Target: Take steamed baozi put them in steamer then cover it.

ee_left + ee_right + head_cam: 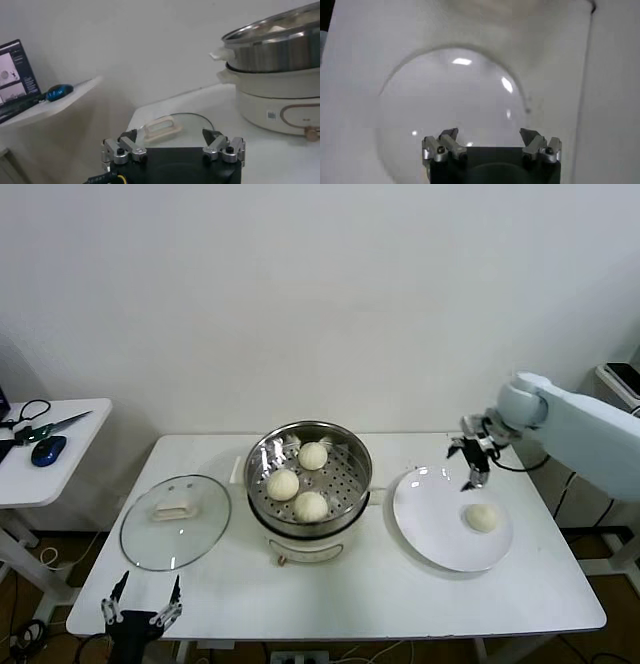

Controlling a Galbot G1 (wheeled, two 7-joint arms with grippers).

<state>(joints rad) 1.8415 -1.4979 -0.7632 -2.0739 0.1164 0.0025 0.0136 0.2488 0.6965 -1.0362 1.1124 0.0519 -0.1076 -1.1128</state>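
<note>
Three steamed baozi (298, 482) are sitting in the steamer (309, 479) at the middle of the desk (330, 584), while a fourth baozi (482, 518) is lying on the white plate (440, 524) to its right. The right tool (470, 456) is hovering with jaws wide and empty over the plate's far edge, apart from that bun. The left tool (140, 602) is hanging wide and empty off the desk's near left edge, just in front of the cover (175, 521), which is lying flat beside the steamer.
</note>
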